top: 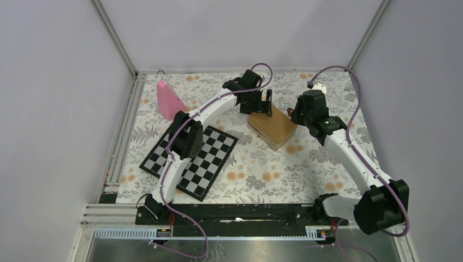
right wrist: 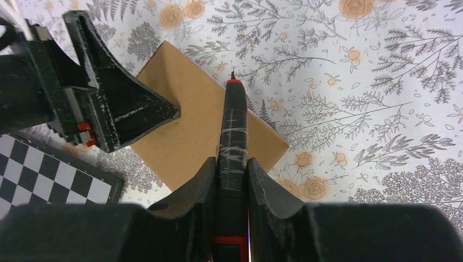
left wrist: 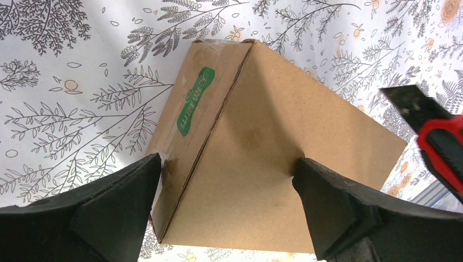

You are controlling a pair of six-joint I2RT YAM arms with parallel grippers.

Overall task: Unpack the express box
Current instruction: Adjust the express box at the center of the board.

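Note:
The express box [top: 273,128] is a small brown carton with a green mark on one taped face [left wrist: 195,101], lying on the flowered cloth. My left gripper [left wrist: 226,161] is open above it. One finger [left wrist: 125,202] is beside the marked face, the other [left wrist: 333,202] over the plain top face. My right gripper [right wrist: 232,161] is shut on a black and red utility knife [right wrist: 233,125]. The knife's tip points past the box's far right edge [right wrist: 185,109], and in the left wrist view the knife [left wrist: 431,136] shows at the right. From above, the right gripper [top: 297,114] stands at the box's right end, the left gripper [top: 267,103] at its far end.
A chessboard [top: 191,158] lies left of the box under the left arm. A pink cone [top: 169,100] stands at the back left. Metal frame rails [top: 125,125] line the left edge, and grey walls close in on three sides.

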